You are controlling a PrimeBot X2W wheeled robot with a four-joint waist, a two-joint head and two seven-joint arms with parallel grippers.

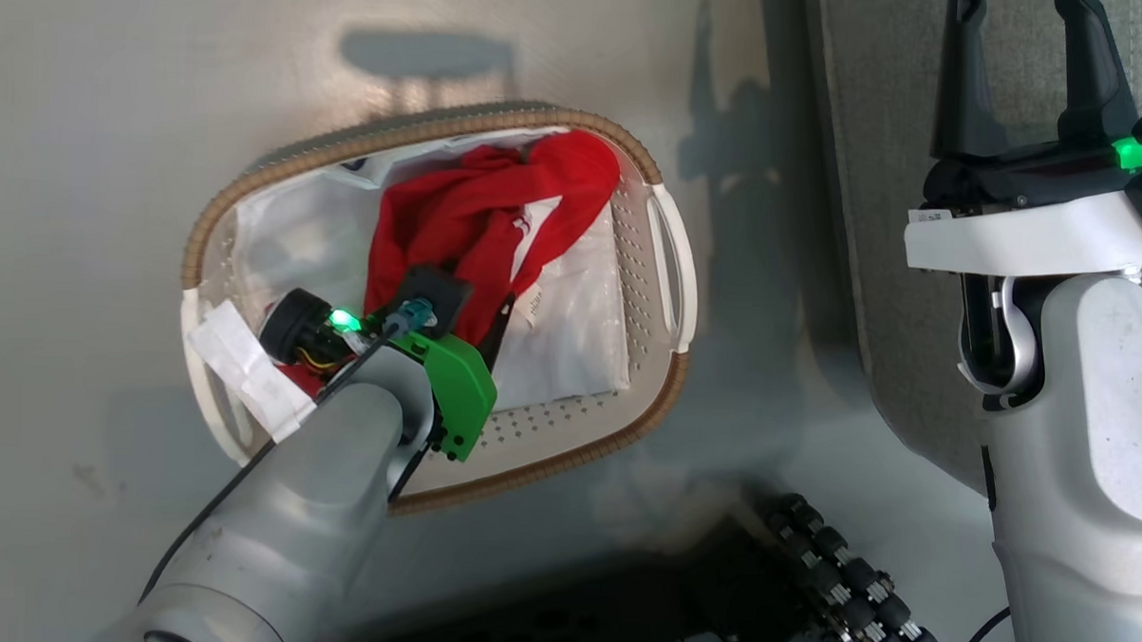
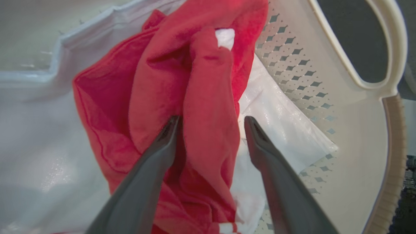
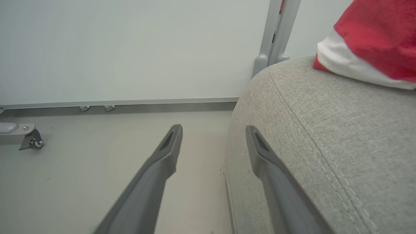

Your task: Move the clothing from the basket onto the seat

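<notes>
head looks down on the basket (image 1: 576, 435), left wrist close inside it, right wrist along the seat (image 3: 325, 136).

Head view now: the left forearm (image 1: 319, 464) blocks the basket's (image 1: 426, 131) near rim, the right gripper's (image 1: 1028, 23) fingertips run off the top edge, and that small tag (image 1: 533, 310) (on the clothing (image 1: 460, 222), perhaps) is too tiny to read.

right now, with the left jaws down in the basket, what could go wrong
1. The left jaws stand open astride a fold of the red garment, with the white liner right beside them. Closing may pinch the liner too and drag the basket.
2. The other garment lies near the rounded edge of the seat. A careless drop beside it might nudge it off.
</notes>
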